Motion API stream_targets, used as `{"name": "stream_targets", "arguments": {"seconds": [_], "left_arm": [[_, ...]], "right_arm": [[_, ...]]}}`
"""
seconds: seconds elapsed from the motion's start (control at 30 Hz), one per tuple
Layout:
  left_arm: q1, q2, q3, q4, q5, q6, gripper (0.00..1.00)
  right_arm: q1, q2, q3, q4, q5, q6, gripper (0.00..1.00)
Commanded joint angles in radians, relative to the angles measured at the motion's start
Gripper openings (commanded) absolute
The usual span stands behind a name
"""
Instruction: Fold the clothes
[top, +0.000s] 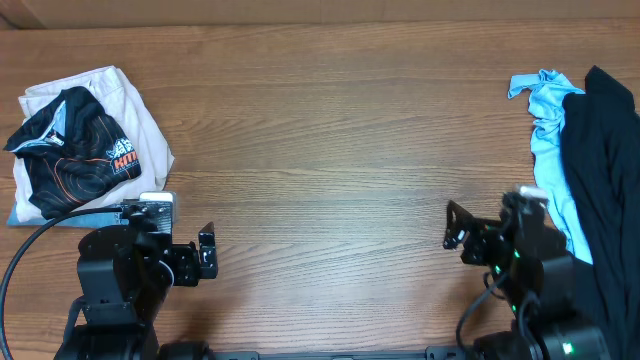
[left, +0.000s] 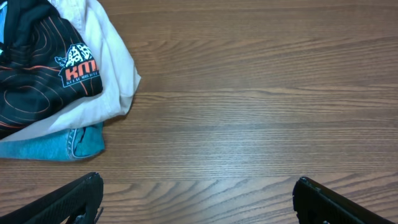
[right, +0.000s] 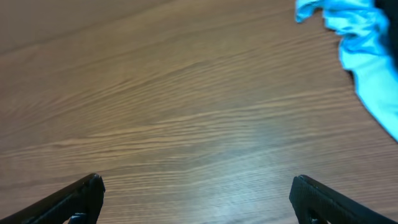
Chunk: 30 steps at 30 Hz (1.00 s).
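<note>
The black jersey (top: 68, 150) with orange contour lines and a white and orange logo lies bunched in a small bundle at the far left, on top of beige trousers (top: 135, 110). It also shows at the top left of the left wrist view (left: 43, 68). My left gripper (top: 206, 254) is open and empty over bare wood, to the right of and nearer than the pile; its fingers (left: 196, 190) are spread wide. My right gripper (top: 452, 227) is open and empty over bare wood at the right, its fingers (right: 196, 190) wide apart.
The beige trousers (left: 118, 74) lie on a blue denim-like piece (left: 68, 143). A light blue shirt (top: 550, 130) lies crumpled at the far right, also in the right wrist view (right: 367, 56). A plain black garment (top: 612, 180) drapes along the right edge. The table is brown wood (top: 330, 140).
</note>
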Motion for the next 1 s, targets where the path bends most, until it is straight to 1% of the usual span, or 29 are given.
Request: {"name": "stream_targets", "arguments": {"seconds": [0.0,0.1,0.13,0.17,0.3,0.47,0.53,0.6,0.67,0.97], "left_arm": [[-0.002,-0.003,-0.005,0.002,-0.007,0.0,1.0],[-0.002,-0.003,-0.005,0.002,-0.006,0.0,1.0],[-0.002,-0.003,-0.005,0.002,-0.007,0.0,1.0],[-0.002,-0.003,-0.005,0.002,-0.006,0.0,1.0],[-0.002,-0.003,-0.005,0.002,-0.006,0.0,1.0],[-0.002,-0.003,-0.005,0.002,-0.007,0.0,1.0],[-0.002,-0.003,-0.005,0.002,-0.007,0.0,1.0],[-0.002,-0.003,-0.005,0.002,-0.006,0.0,1.0],[-0.002,-0.003,-0.005,0.002,-0.007,0.0,1.0],[-0.002,-0.003,-0.005,0.002,-0.007,0.0,1.0]], "right_arm": [[-0.035,-0.142,-0.051,-0.031,0.013,0.008,1.0],[-0.047,-0.292,-0.125,-0.032,0.014,-0.006,1.0],[-0.053,-0.36,-0.174,0.013,0.013,-0.006,1.0],[-0.064,-0.462,-0.271,0.14,0.013,-0.006,1.0],[-0.067,-0.478,-0.41,0.42,0.014,-0.008,1.0],[-0.067,-0.478,-0.576,0.763,0.014,-0.084,1.0],[-0.066,-0.478,-0.573,0.719,-0.003,-0.113,1.0],[-0.065,-0.478,-0.572,0.666,-0.046,-0.106,1.0],[-0.065,-0.478,-0.572,0.658,-0.071,-0.106,1.0],[-0.065,-0.478,-0.572,0.659,-0.071,-0.106,1.0]]}}
